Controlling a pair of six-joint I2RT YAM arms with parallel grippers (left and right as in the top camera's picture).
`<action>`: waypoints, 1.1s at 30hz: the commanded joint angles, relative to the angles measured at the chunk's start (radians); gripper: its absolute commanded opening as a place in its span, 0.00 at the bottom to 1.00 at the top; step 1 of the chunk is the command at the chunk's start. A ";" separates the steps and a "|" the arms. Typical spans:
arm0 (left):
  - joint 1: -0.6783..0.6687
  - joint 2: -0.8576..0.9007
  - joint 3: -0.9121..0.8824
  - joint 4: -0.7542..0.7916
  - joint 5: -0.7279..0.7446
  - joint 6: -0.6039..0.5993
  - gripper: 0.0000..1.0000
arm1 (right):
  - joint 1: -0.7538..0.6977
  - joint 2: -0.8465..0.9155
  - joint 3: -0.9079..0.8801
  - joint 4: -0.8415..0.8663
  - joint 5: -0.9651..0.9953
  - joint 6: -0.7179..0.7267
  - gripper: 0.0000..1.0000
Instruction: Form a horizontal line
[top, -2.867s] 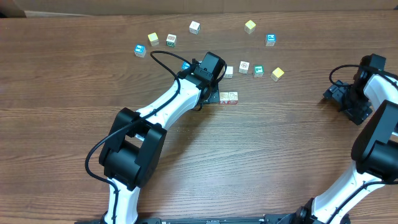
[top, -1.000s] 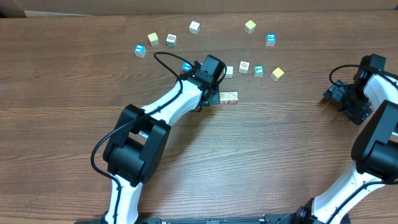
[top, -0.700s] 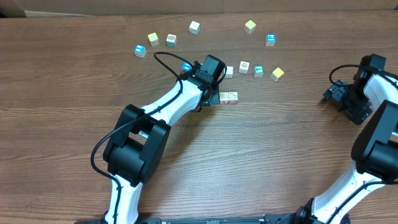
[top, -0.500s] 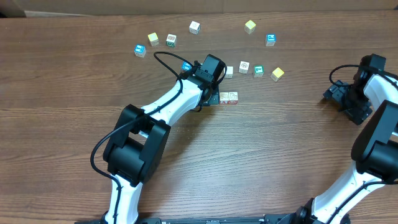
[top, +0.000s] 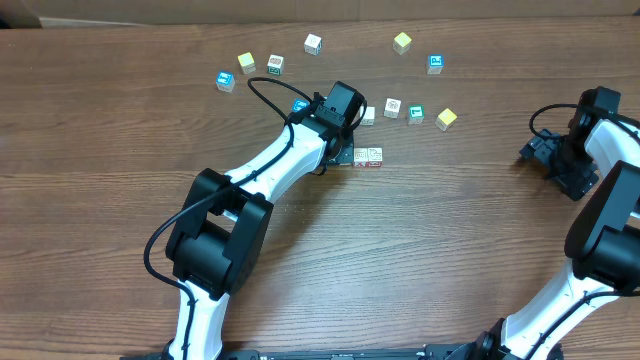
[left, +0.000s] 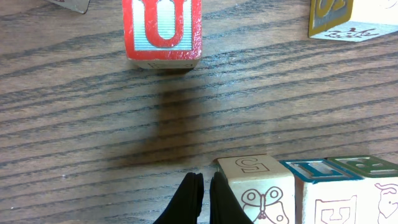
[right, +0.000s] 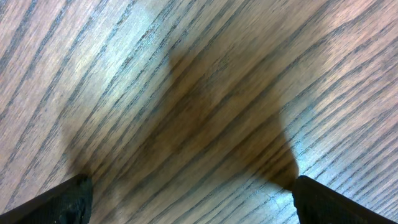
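Observation:
A short row of whitish cubes lies at the table's middle, touching side by side. In the left wrist view the row shows three cubes: a butterfly-sided one, a blue-topped one and a green-topped one. My left gripper is shut and empty, its tips on the table against the left side of the butterfly cube. In the overhead view it hides the row's left end. The red "U" cube stands apart beyond the gripper. My right gripper is open and empty over bare wood at the right edge.
Loose cubes lie scattered behind the row: yellow ones, blue-marked ones, a teal one and whitish ones. A yellow-and-blue cube sits at the wrist view's top right.
My left wrist has shifted slightly away from me. The row of cubes and the right arm have not visibly moved.

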 joint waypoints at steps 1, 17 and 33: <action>-0.015 -0.011 0.023 0.000 0.004 0.023 0.04 | -0.006 0.011 -0.010 0.000 0.026 0.001 1.00; -0.027 -0.011 0.023 -0.001 0.000 0.024 0.04 | -0.006 0.011 -0.009 0.000 0.026 0.001 1.00; -0.023 -0.011 0.023 -0.007 -0.112 0.023 0.04 | -0.006 0.011 -0.010 0.000 0.026 0.001 1.00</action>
